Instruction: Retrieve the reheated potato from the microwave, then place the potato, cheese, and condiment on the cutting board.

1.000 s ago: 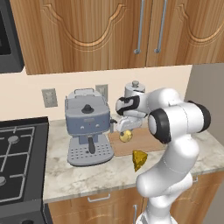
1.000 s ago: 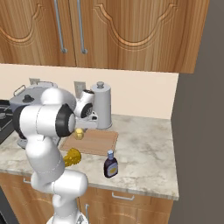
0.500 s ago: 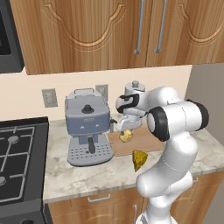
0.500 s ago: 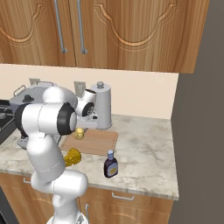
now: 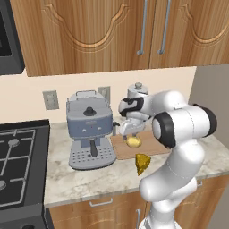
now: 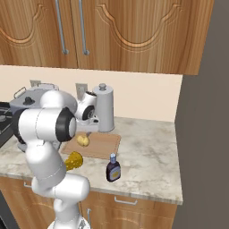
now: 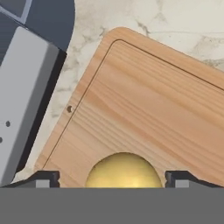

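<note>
The yellowish potato (image 5: 133, 142) (image 6: 82, 140) (image 7: 124, 170) lies on the wooden cutting board (image 5: 154, 147) (image 6: 105, 145) (image 7: 144, 105), near its left end. My gripper (image 5: 130, 132) (image 6: 85, 129) (image 7: 113, 177) hovers just above it, open, its fingertips standing wide on either side with small gaps to the potato. The yellow cheese (image 5: 142, 163) (image 6: 74, 160) wedge sits on the counter in front of the board. The condiment (image 6: 113, 168) bottle, dark with a white cap, stands on the counter off the board's front right corner. An edge of the black microwave (image 5: 8, 44) shows at the upper left.
A grey coffee machine (image 5: 89, 129) (image 7: 22, 87) stands close to the board's left edge. A tall metal canister (image 5: 136, 91) (image 6: 103, 109) stands behind the board by the wall. The stove (image 5: 18, 165) lies far left. Wooden cabinets hang overhead.
The jaws have spread wider and let go of the potato, which now rests on the board. The arm has barely moved.
</note>
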